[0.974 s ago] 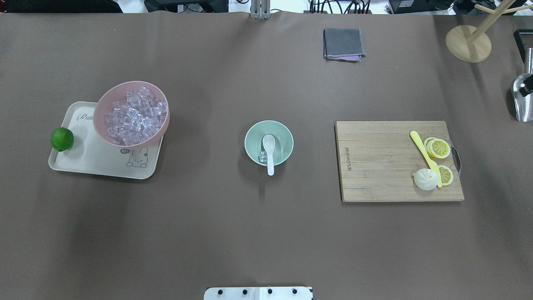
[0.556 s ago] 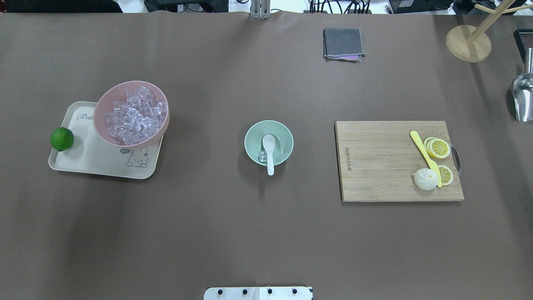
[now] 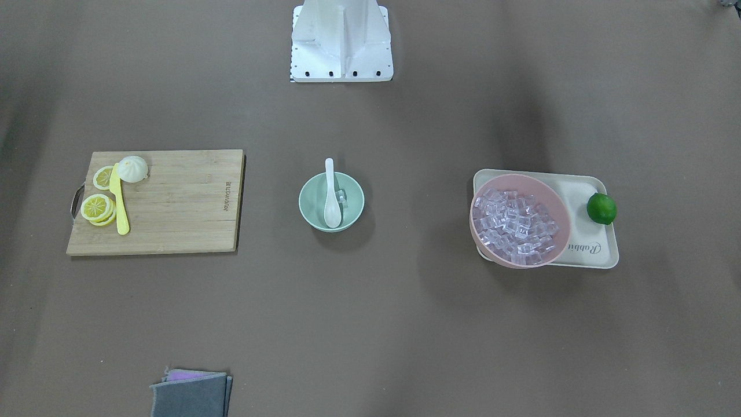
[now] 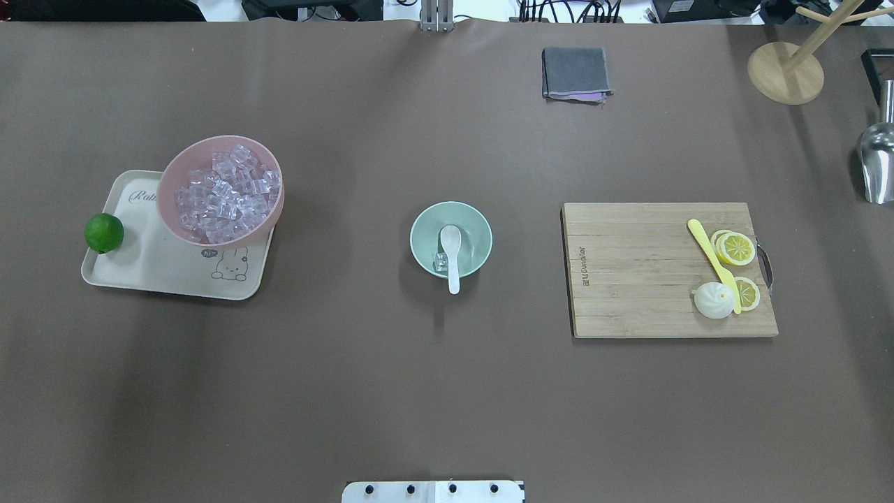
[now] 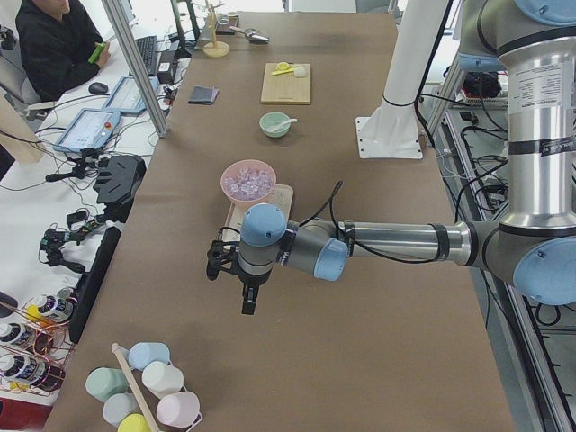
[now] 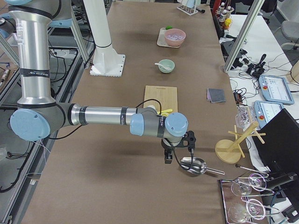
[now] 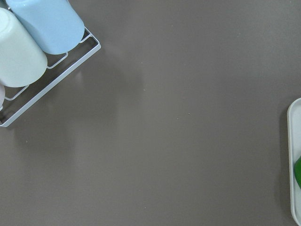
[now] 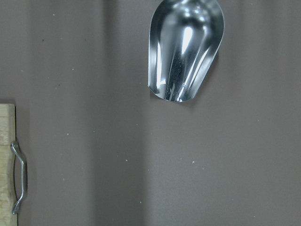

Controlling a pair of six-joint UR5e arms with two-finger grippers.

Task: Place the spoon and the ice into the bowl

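The mint-green bowl (image 4: 476,246) sits in the middle of the overhead frame, on the brown tabletop (image 4: 363,391). The white spoon (image 4: 452,260) lies in it, scoop down in the pale hollow and handle poking out over the bottom rim. One clear cube of ice (image 4: 441,263) rests in the bowl, touching the spoon's left side.

Off to the left of the frame a pink bowl (image 4: 165,183) heaped with more cubes stands on the upper right part of a cream tray (image 4: 160,269), with a lime (image 4: 104,232) at the tray's left edge. To the right lies a wooden cutting board (image 4: 628,272) carrying a yellow knife (image 4: 714,264), lemon slices (image 4: 737,248) and a white bun (image 4: 712,302). A folded grey cloth (image 4: 575,73) lies near the top.

Both arms are well away from the bowl. The left claw (image 5: 248,308) hangs over bare tabletop in the lower middle of the left side view. The right claw (image 6: 167,159) hovers just beside a metal scoop (image 8: 185,49) in the right side view. Both claws' fingers are wide apart.
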